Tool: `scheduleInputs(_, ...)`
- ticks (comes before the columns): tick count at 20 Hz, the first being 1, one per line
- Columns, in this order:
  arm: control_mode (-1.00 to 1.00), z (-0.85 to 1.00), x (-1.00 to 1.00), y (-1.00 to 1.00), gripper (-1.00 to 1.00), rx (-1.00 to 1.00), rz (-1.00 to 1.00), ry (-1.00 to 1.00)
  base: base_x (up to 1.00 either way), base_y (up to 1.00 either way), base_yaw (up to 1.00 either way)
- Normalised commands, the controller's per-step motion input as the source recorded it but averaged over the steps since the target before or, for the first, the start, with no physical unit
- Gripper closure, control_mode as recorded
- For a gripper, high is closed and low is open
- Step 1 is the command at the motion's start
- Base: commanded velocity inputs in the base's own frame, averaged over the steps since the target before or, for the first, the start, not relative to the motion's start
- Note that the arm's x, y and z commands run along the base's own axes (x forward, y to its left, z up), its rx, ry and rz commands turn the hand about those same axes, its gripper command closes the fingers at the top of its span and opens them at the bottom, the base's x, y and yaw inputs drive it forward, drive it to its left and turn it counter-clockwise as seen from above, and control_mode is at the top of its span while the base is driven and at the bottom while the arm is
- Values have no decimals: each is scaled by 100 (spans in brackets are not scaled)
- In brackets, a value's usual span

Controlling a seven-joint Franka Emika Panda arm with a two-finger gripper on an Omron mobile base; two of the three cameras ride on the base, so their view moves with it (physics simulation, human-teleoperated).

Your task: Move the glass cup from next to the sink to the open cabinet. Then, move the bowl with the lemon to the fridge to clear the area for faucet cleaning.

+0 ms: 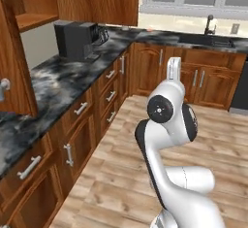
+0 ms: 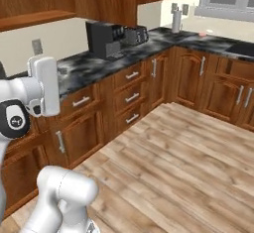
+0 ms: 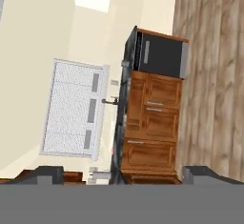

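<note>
The black sink [image 1: 206,40] lies far off in the dark marbled counter under the window, with the black faucet [image 1: 209,23] behind it. The sink's corner [image 2: 242,49] also reaches the right base view's edge. At upper left hangs the open wooden cabinet [image 1: 33,19] with its plank shelf [image 2: 34,19]. My gripper [image 3: 124,173] is open with nothing between its fingertips [image 3: 47,173]. It points across the room at the faucet [image 3: 110,101] and the window. I cannot make out the glass cup, the bowl or the lemon at this distance. The fridge is out of view.
A black coffee machine [image 1: 73,40] and a toaster [image 2: 135,34] stand on the left counter, and a pale grey cylinder [image 2: 176,20] in the corner. Base cupboards with bar handles [image 1: 80,108] line the left side. A black dishwasher [image 3: 159,56] sits beyond the sink. Wood floor [image 2: 188,152] lies open ahead.
</note>
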Motion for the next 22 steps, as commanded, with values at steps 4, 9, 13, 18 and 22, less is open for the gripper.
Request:
scheduleInputs(4, 100, 0, 0, 0, -100, 0, 0, 0, 100, -61, 0)
scheduleInputs(9, 100, 0, 0, 0, -100, 0, 0, 0, 100, -46, 0)
scheduleInputs(13, 100, 0, 0, 0, -100, 0, 0, 0, 100, -54, 0)
scheduleInputs(18, 100, 0, 0, 0, -100, 0, 0, 0, 47, -33, 1)
scheduleInputs(22, 100, 0, 0, 0, -100, 0, 0, 0, 48, -37, 3)
